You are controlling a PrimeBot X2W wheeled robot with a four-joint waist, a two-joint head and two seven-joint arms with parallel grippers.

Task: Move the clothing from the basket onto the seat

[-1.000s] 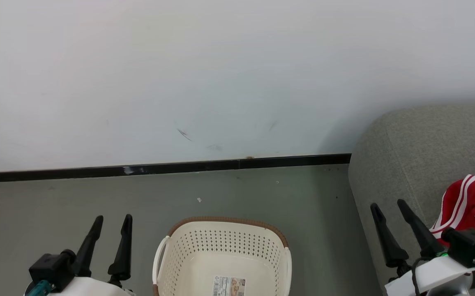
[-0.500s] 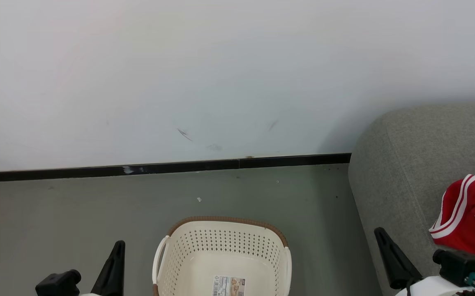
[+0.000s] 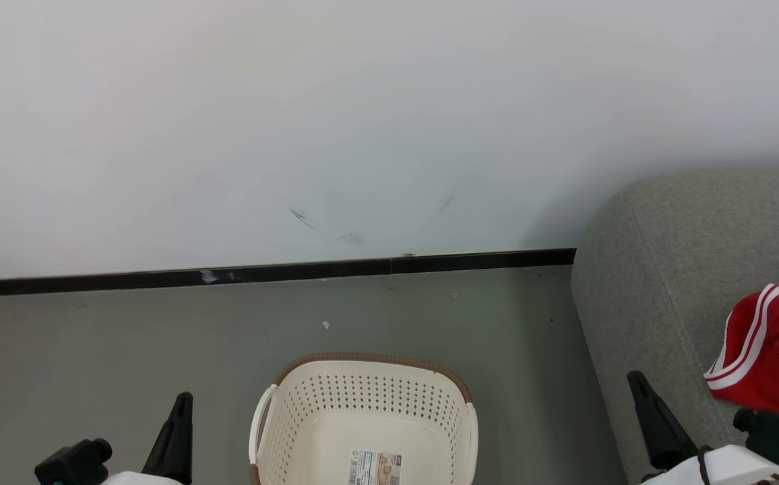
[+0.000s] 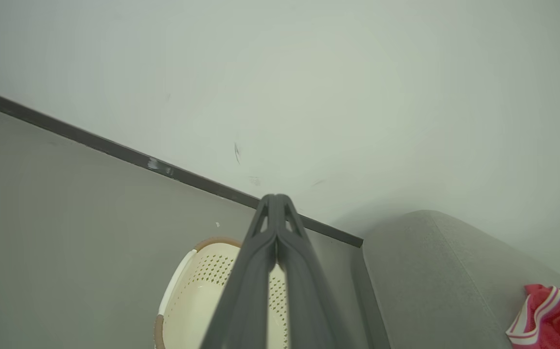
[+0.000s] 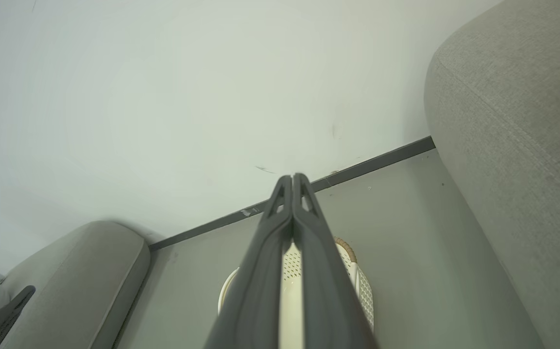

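Clothing (image 3: 770,357): red heap with white stripes, lying on the grey seat (image 3: 666,269), far right. Basket (image 3: 362,397) stands on the floor (image 3: 127,350) between the two claws, with a paper label (image 3: 376,467) on its bottom. A strip of floor separates basket and seat. Left claw (image 4: 275,198): fingers pressed together, finger against finger. Right claw (image 5: 292,177): likewise, just beside the seat's rounded edge. Behind: white wall (image 3: 362,135) with scuff marks, black skirting (image 3: 295,273). Another grey cushion (image 5: 91,271) shows in the right wrist view.
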